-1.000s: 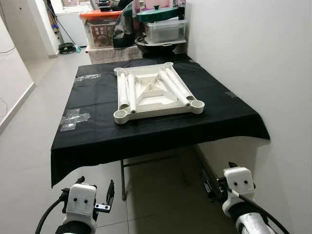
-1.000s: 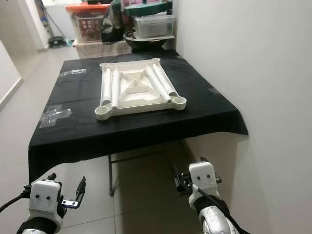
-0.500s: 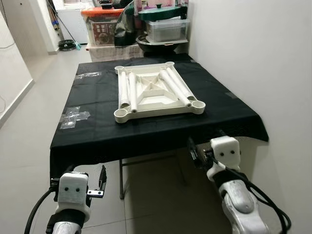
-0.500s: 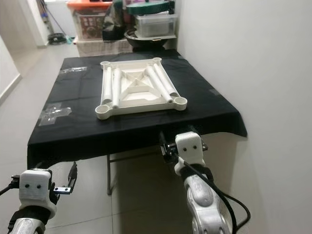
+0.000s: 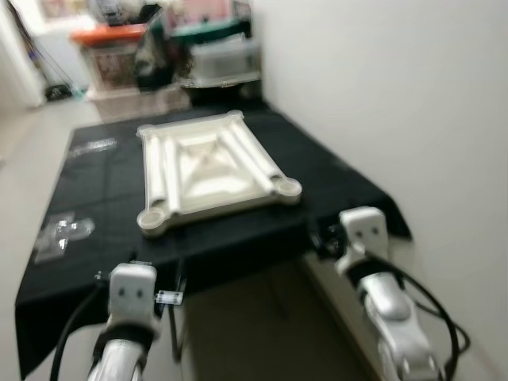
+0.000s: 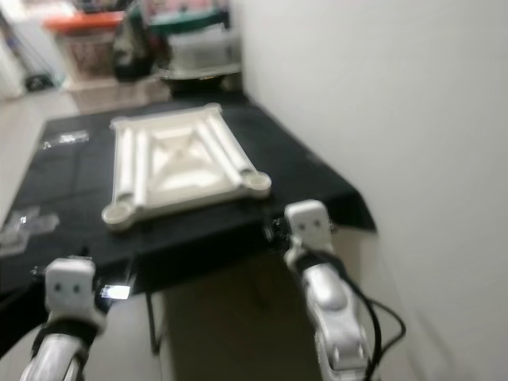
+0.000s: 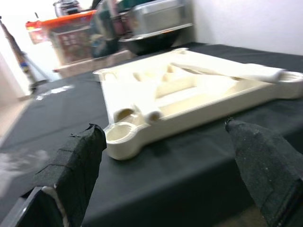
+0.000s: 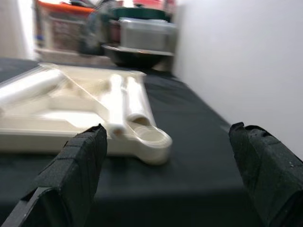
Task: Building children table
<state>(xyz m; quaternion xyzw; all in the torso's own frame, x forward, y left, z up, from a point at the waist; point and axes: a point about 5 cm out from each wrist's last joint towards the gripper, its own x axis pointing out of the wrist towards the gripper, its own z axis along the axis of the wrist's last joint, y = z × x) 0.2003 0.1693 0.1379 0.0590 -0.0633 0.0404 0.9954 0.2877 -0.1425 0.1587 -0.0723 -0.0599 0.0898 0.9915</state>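
— Grippers first: how do they stand?

— Both are raised at the near edge of the table (image 5: 103, 238). Left gripper (image 7: 165, 175) has its two black fingers (image 7: 75, 165) spread wide, nothing between them; it faces the near left corner of the tabletop (image 5: 210, 171). Right gripper (image 8: 170, 175) is spread just as wide and empty, facing the near right corner.

— And the tabletop itself?

— It lies upside down on the black cloth (image 5: 95, 167), ribs up, with a round socket (image 8: 151, 137) at each corner. White legs (image 8: 116, 101) lie loose inside it: a pair along its left side and a pair along its right, by the right wrist view.

— Anything touching it?

— Neither gripper touches it; both are just short of it, over the cloth's front edge.

— Around it?

— Wall (image 5: 381, 103) on the right, storage bins (image 5: 111, 51) behind the table, some clear plastic wrap (image 5: 59, 230) on the cloth to the left. The head views are blurred.
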